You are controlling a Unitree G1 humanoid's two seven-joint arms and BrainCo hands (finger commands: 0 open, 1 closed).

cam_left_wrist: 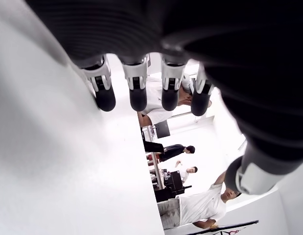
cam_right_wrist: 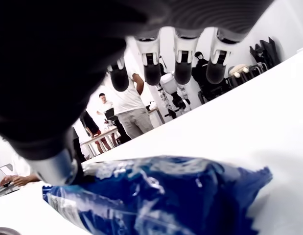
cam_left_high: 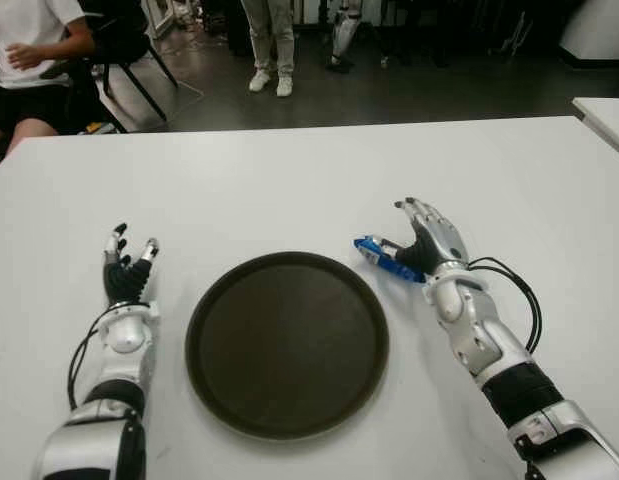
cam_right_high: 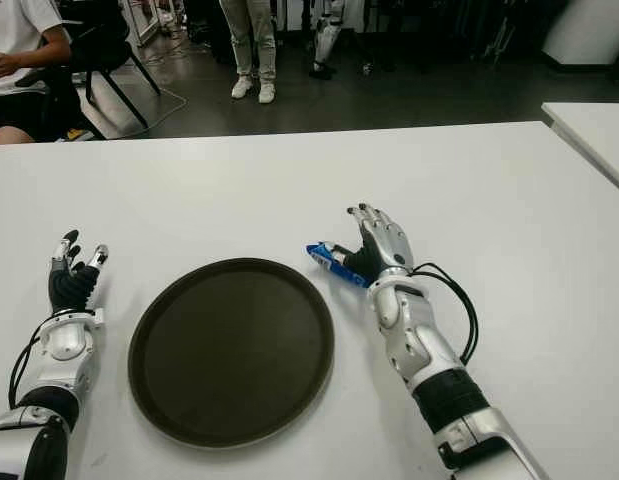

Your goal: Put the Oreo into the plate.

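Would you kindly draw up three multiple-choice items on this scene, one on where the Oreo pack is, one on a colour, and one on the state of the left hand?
1. Where is the Oreo pack?
A. in the middle of the plate
B. on the table just off the plate's right rim, at the right hand
C. beside the left hand

2. What colour is the plate?
A. dark brown
B. white
C. red

3. What state is the left hand in?
A. closed around the pack
B. open and holding nothing
C. pressed flat on the plate

Answers: 1 B, the blue pack lies on the white table beside the right hand, outside the rim. 2 A, the round plate is dark brown. 3 B, the left wrist view shows spread fingers with nothing between them.
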